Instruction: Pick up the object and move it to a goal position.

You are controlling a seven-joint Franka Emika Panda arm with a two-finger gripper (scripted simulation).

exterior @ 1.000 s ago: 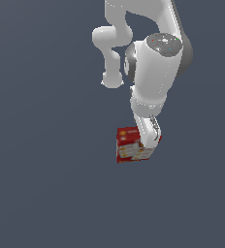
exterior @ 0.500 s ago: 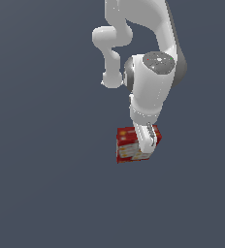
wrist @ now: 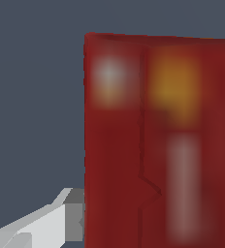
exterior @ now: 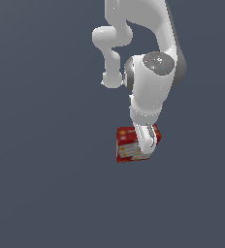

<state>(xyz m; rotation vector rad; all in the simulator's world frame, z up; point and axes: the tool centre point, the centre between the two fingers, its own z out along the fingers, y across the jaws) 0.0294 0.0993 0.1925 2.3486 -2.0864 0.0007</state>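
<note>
Exterior view: I see the arm reaching steeply down, its wrist hanging directly over the red box, which sits on the flat grey floor. The gripper overlaps the box's side toward the exterior view's right, hiding part of it. Compared with earlier, the arm's bulky link has come down and the gripper sits lower against the box; the box itself has not shifted.

Wrist view: the box fills most of the picture, blurred, with a white patch and a yellow patch on its red face. One pale finger lies just beside the box's edge; the other finger is out of sight, so I cannot tell whether the fingers pinch the box.
</note>
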